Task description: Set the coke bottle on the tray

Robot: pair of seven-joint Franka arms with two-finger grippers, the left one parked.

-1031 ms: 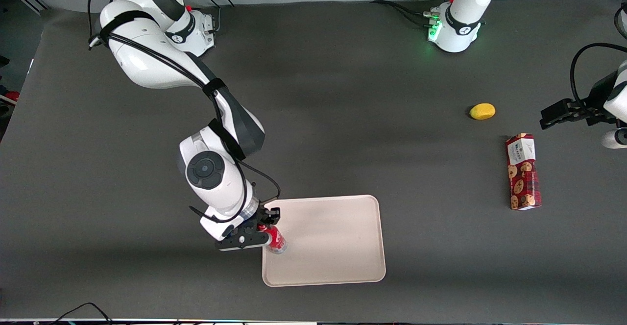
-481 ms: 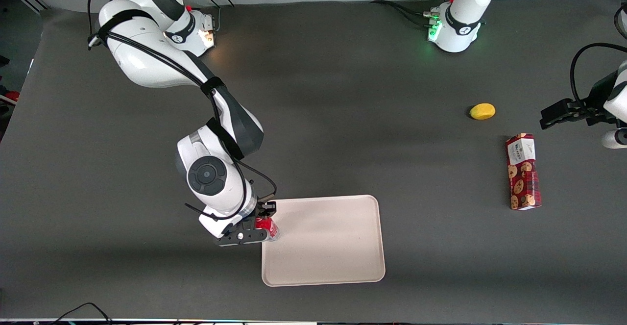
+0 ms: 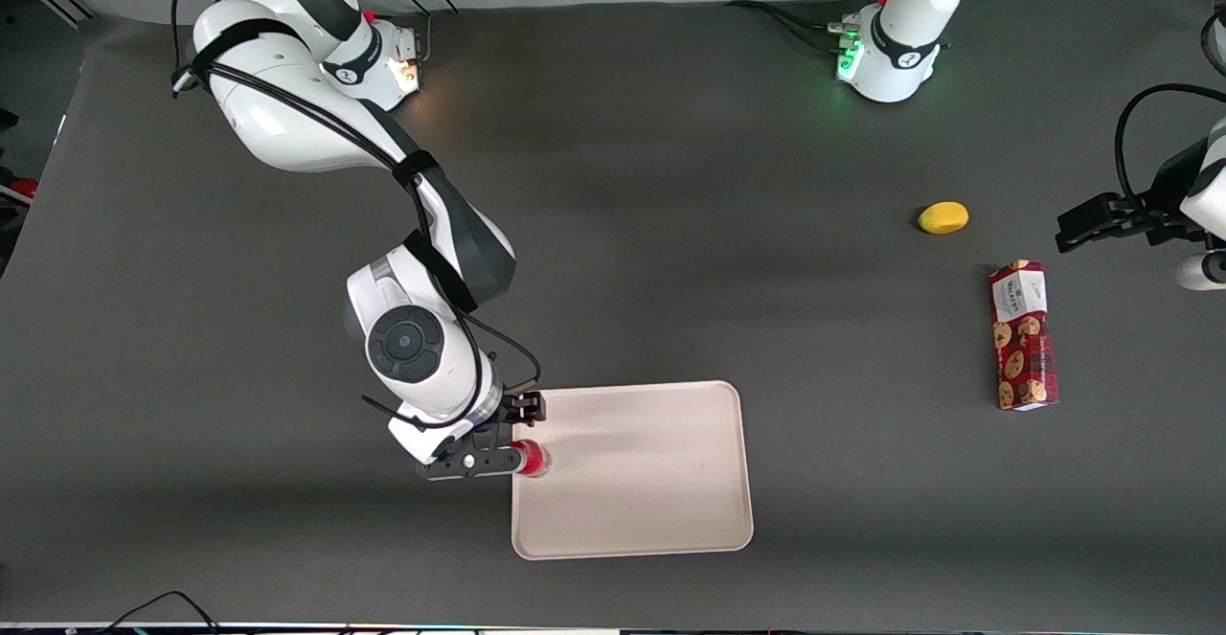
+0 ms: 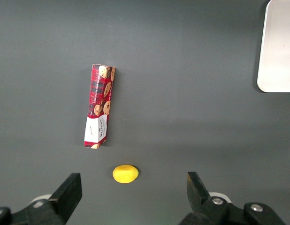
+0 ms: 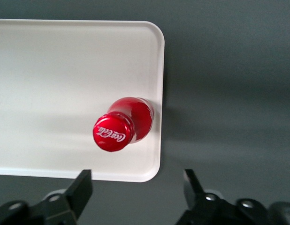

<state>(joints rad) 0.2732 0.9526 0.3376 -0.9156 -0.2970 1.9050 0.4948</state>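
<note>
The coke bottle [image 3: 533, 460] stands upright on the tray [image 3: 642, 482], close to the tray's edge at the working arm's end. In the right wrist view I look down on the coke bottle's red cap [image 5: 112, 133], with white script on it, just inside the tray's rim [image 5: 156, 93]. My right gripper [image 3: 527, 436] is open above the coke bottle. Its two black fingers [image 5: 81, 187] are spread wide and touch nothing. The gripper [image 5: 136, 187] holds nothing. A corner of the tray [image 4: 278, 47] also shows in the left wrist view.
A red cookie box [image 3: 1023, 336] and a small yellow fruit [image 3: 943, 217] lie on the dark table toward the parked arm's end, well away from the tray. The left wrist view shows both, the box [image 4: 99, 107] and the fruit [image 4: 125, 173].
The bottle was tilted in the shut gripper over the tray's edge. It now stands upright on the tray, and the gripper has opened and let it go.
</note>
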